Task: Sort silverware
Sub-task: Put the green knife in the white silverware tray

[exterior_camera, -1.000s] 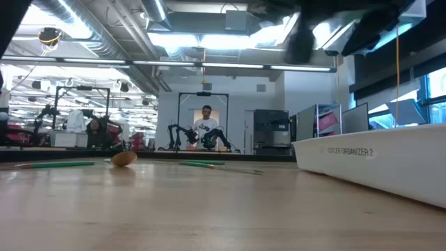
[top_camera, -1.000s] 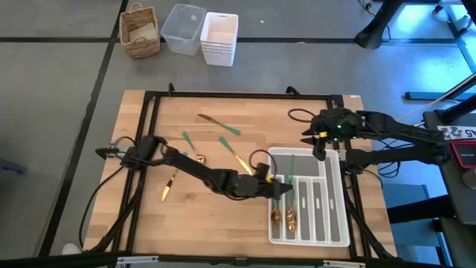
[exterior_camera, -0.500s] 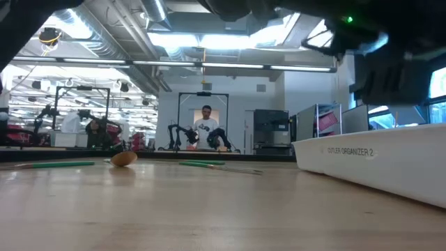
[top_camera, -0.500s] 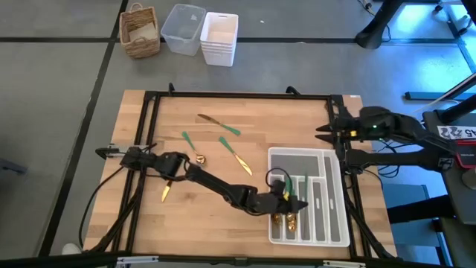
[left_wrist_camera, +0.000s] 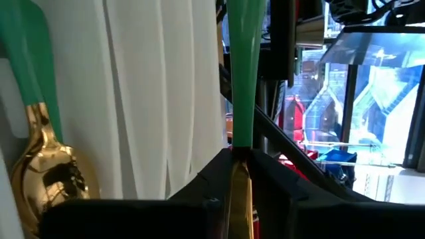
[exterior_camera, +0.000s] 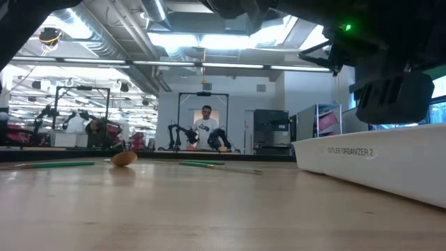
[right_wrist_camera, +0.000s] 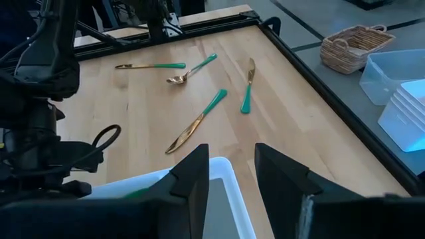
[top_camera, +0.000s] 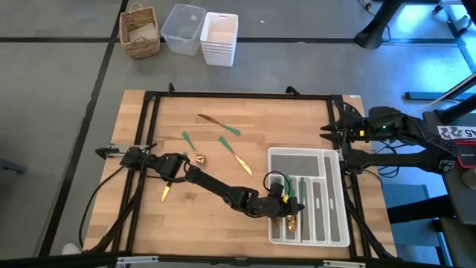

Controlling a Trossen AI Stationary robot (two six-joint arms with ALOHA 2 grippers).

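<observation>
Moved: you have brought the left gripper (top_camera: 286, 206) down and toward the tray's near end, over its leftmost slots, since a second ago, while the right gripper (top_camera: 327, 132) has pulled back from above the tray's far end to just past the tray's far-right corner.
Piece in hand: a green-handled utensil (left_wrist_camera: 240, 73) runs out between the left fingers (left_wrist_camera: 199, 192), its gold part passing down into them; they look clamped on it, so take it as held, not released.
Already sorted: two gold spoons (top_camera: 282, 218) lie at the near end of the tray's left slots; the left wrist view shows one spoon bowl (left_wrist_camera: 50, 176) right beside the held piece.
Tray: the white cutlery tray (top_camera: 335, 197) is your landmark, sitting at the right side of the tabletop (top_camera: 186, 223).
Loose pieces: left of the tray, one knife (top_camera: 237, 158) lies closest, another knife (top_camera: 218, 123) lies farther off toward the far edge, a spoon (top_camera: 191, 146) sits well to the left, and a last gold piece (top_camera: 169, 186) lies farthest left beside the left arm.
Right gripper: its fingers (right_wrist_camera: 196, 178) stand apart and hold nothing; leave it parked there.
Doing it well: line the handle up with the slot walls, lower until the piece lies along the slot floor, and only then part the fingers. Check first that this slot matches the utensil's kind; from here I cannot tell which kind it is.
Risk: opening too high could let it bounce across a divider or land on the spoons.
</observation>
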